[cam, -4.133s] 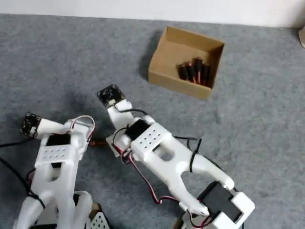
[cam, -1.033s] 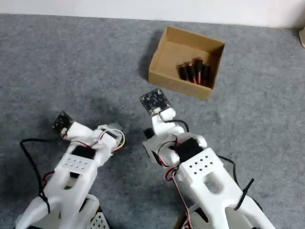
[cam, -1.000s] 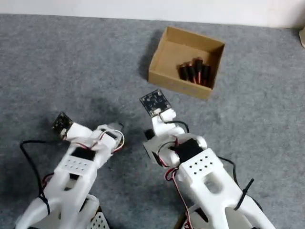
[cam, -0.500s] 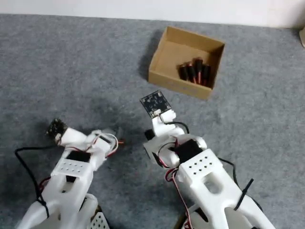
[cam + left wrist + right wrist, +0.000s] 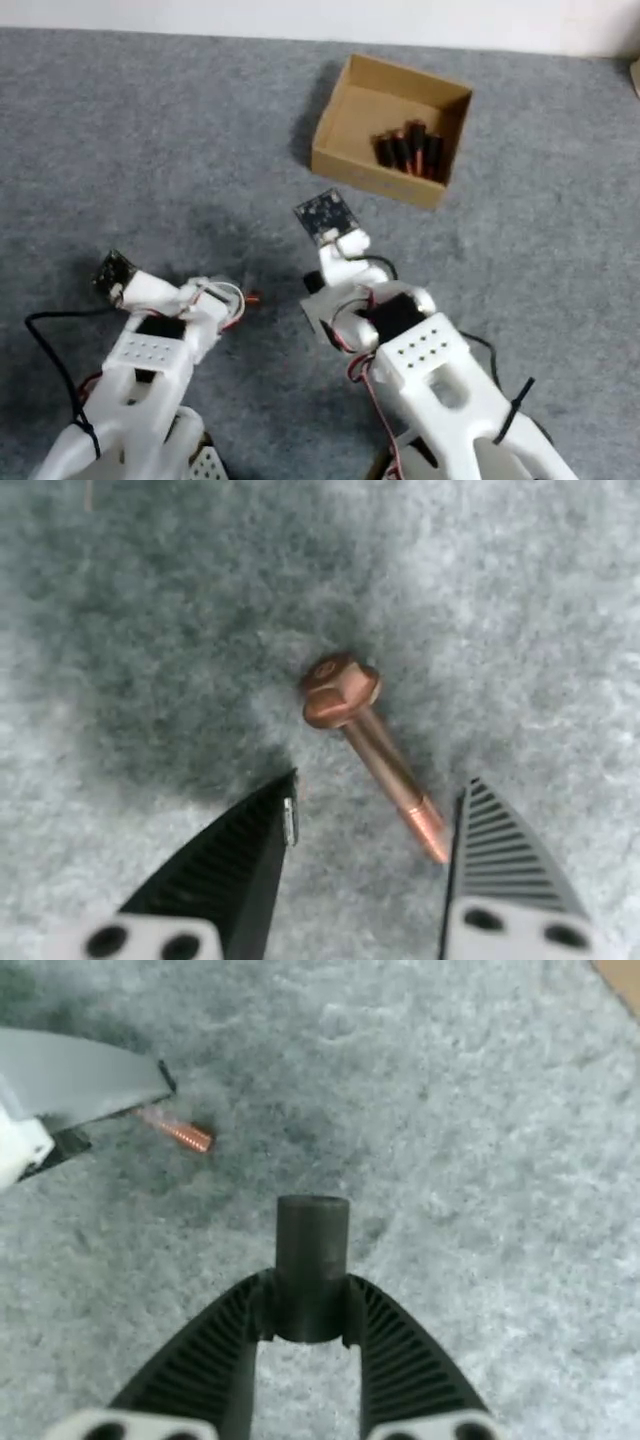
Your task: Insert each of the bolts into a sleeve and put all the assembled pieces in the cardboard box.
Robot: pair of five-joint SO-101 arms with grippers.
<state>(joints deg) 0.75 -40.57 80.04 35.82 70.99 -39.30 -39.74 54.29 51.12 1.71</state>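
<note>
One copper bolt [image 5: 372, 750] lies loose on the grey felt of the desk [image 5: 150, 130]. It sits slantwise between the spread fingers of the left gripper [image 5: 379, 783], with its hex head out beyond the fingertips and its threaded tip just beside one finger, perhaps touching it. From where I stand that slant looks like the main hazard. If the fingers close as they are, I'd expect them to catch the shank near the narrow tip rather than square across it, and the bolt could swivel, roll on the felt or squirt out. The right gripper [image 5: 307, 1290] pinches a black sleeve [image 5: 312, 1228] by one end, the free end pointing away from the wrist, with the bolt's tip lying near it. A bolt gripped crooked would likely meet the sleeve at an angle, jam on its rim or lever it out of that short hold. Both grippers sit close together, so a bump between them seems possible during mating. Several assembled pieces [image 5: 408, 148] lie in the cardboard box [image 5: 370, 172], well apart from both arms.
</note>
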